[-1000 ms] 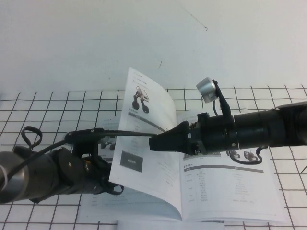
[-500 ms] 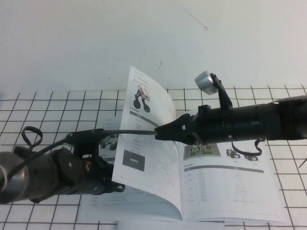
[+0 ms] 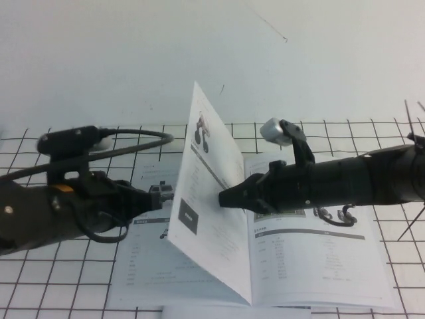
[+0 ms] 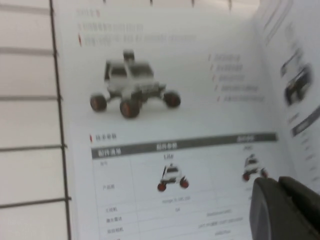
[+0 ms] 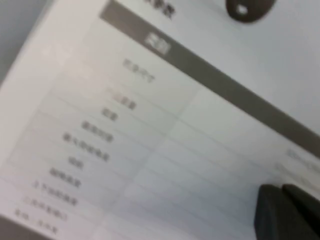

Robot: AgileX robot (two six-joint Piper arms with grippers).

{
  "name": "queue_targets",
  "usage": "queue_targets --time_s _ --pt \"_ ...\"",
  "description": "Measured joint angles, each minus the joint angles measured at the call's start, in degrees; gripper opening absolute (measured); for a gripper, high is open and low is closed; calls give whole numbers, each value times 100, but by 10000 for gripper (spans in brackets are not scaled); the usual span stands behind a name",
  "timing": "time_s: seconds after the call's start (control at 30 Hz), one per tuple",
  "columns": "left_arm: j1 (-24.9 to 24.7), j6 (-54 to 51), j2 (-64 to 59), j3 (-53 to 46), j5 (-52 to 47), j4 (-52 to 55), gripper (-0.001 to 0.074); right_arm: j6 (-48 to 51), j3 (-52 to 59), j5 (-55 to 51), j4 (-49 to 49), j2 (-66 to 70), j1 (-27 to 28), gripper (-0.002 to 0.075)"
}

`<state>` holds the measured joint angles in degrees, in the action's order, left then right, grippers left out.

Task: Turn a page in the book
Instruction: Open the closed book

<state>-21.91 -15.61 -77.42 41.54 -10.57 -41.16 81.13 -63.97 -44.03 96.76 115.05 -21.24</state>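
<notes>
The turn looks about half done: the page (image 3: 211, 199) stands nearly upright at centre frame over the open book (image 3: 319, 266), not yet laid leftward. The right gripper (image 3: 226, 197), fingers closed, presses its face; the left gripper (image 3: 166, 195), centre-left, cannot be judged.

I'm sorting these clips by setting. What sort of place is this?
Probably a robot lab bench: a plain white wall, a black-gridded white cloth, and the book, its page raised between left end effector and shut right end effector.
</notes>
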Motion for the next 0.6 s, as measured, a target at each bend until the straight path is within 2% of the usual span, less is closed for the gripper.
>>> queue_targets --time_s 0.13,0.27,0.47,0.6 --pt "248 0 751 -20 -126 90 -3 99 0 36 48 358 -262 1" --pt "278 0 1342 -23 -236 325 -3 263 0 95 70 635 -531 1" --pt "278 0 1714 -23 -610 458 -3 467 0 191 90 655 -564 1" --pt "278 -33 1923 -35 -748 505 -3 631 0 231 -85 107 -564 1"
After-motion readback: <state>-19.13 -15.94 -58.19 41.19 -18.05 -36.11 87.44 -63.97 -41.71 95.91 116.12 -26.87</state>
